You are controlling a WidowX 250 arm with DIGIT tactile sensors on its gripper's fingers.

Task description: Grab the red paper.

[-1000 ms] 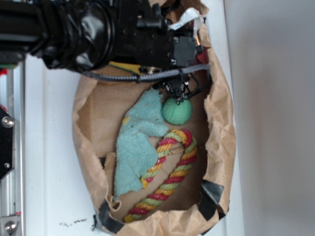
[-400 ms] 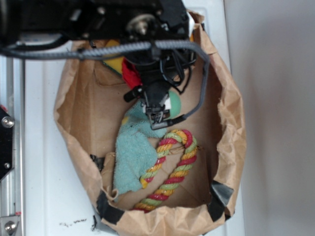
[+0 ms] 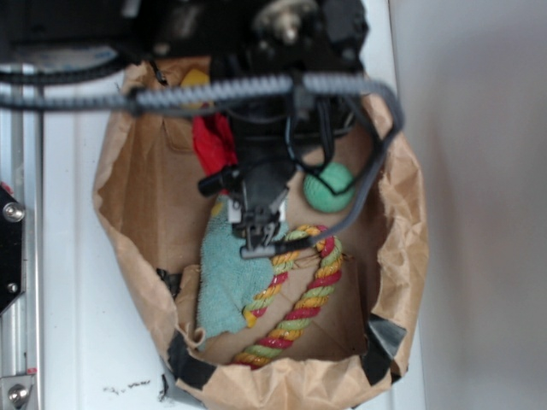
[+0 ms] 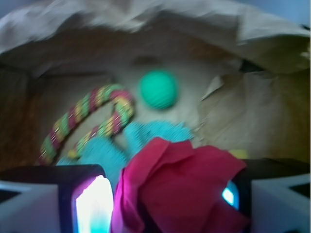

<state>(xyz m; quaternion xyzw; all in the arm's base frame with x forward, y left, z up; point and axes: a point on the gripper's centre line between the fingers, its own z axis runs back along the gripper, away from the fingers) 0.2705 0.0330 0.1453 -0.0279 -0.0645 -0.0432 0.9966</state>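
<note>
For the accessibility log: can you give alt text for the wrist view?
Red paper fills the foreground between the two pincer fingers, inside a brown paper bag. Beyond it lie a teal cloth, a green ball and a striped rope ring.

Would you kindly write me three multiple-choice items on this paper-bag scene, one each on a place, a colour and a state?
1. Where does the green ball lie?
A. inside the brown paper bag
B. on the white surface outside the bag
C. on top of the arm

2. Which colours make up the rope ring?
A. blue and white
B. red, yellow and green
C. black and orange

3. How does the red paper stand to the claw?
A. far off, beside the rope ring
B. under the teal towel
C. between the claw's fingers

Key: 1 A, the green ball sits within the brown paper bag. 2 B, the rope ring shows those stripes. 3 C, the wrist view shows the red paper bunched in the claw.
</note>
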